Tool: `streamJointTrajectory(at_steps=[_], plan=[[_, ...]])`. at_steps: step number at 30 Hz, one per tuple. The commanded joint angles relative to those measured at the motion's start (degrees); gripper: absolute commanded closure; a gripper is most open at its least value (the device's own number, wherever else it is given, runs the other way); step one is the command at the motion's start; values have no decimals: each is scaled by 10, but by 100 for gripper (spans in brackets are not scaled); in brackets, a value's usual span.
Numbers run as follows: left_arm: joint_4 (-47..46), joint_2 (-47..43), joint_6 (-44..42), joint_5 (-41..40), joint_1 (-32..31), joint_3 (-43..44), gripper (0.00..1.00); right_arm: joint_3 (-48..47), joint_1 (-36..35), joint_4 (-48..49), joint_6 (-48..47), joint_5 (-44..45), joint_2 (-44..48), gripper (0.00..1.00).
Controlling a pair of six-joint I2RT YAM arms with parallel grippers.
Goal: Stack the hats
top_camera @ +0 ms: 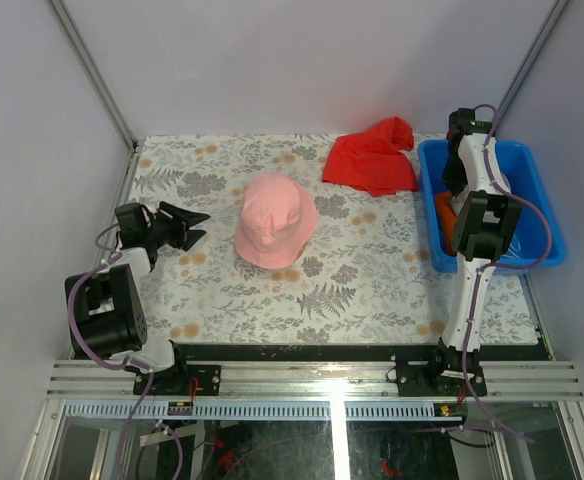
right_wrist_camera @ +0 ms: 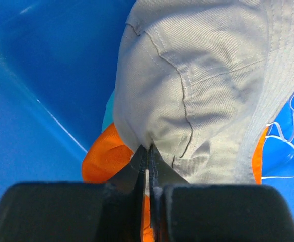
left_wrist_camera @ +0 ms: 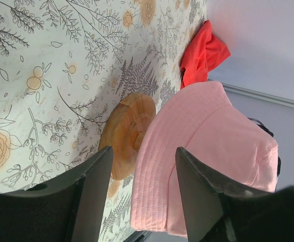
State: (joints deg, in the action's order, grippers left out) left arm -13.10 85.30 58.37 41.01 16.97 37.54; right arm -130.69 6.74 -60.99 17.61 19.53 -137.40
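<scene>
A pink hat (top_camera: 275, 220) sits on a wooden stand in the middle of the table. In the left wrist view the pink hat (left_wrist_camera: 207, 151) tilts over the stand's round base (left_wrist_camera: 127, 133). My left gripper (top_camera: 187, 228) is open, left of the hat and apart from it, with nothing between its fingers (left_wrist_camera: 94, 186). My right gripper (right_wrist_camera: 148, 148) is down in the blue bin (top_camera: 532, 190), shut on a fold of the grey hat (right_wrist_camera: 202, 91). Beneath that hat lie an orange hat (right_wrist_camera: 106, 156) and a sliver of a teal hat (right_wrist_camera: 108, 113).
A crumpled red cloth (top_camera: 372, 158) lies at the back of the table, just left of the blue bin. The floral table cover (top_camera: 362, 280) reaches to grey walls on three sides. Thin white string (right_wrist_camera: 288, 146) lies in the bin.
</scene>
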Motion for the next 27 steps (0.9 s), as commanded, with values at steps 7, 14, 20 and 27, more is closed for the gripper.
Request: streamJointTrajectory(at_steps=[7, 14, 20, 27], plan=[[26, -24, -16, 9, 5, 29, 50, 18, -2, -5, -11, 28, 97, 100], [47, -68, 8, 33, 4, 58, 50, 58, -3, -9, 9, -8, 237, 100], [-16, -110, 101, 67, -4, 62, 47, 0, -5, -29, 48, -77, 302, 100], [-167, -118, 265, 58, -90, 70, 44, -66, -6, -20, 103, -246, 347, 100]])
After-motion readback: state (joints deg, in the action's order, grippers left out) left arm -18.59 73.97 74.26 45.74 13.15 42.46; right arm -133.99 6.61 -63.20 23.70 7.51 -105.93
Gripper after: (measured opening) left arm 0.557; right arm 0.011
